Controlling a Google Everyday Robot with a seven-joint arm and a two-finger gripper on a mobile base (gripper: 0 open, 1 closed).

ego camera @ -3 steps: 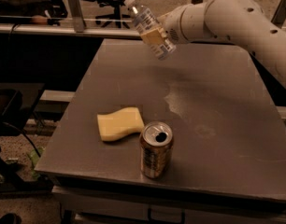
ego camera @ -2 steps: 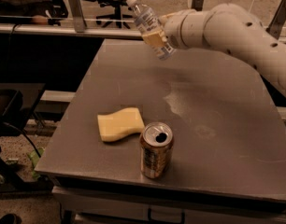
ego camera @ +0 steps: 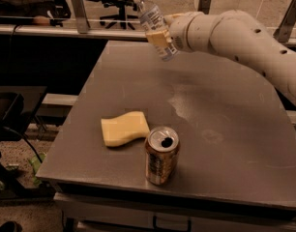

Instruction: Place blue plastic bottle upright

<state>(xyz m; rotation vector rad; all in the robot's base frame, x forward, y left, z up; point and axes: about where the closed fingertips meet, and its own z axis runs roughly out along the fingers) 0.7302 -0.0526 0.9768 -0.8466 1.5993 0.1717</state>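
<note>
Blue plastic bottle (ego camera: 151, 19) tilted, aloft; tool (ego camera: 162, 36) clamped on lower half (outline unclear).

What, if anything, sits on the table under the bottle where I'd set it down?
Nothing visible. The gripper holds the blue plastic bottle tilted in the air over the far edge of the table, and the surface below it is bare. The yellow sponge and the soda can sit near the front edge, well clear.
</note>
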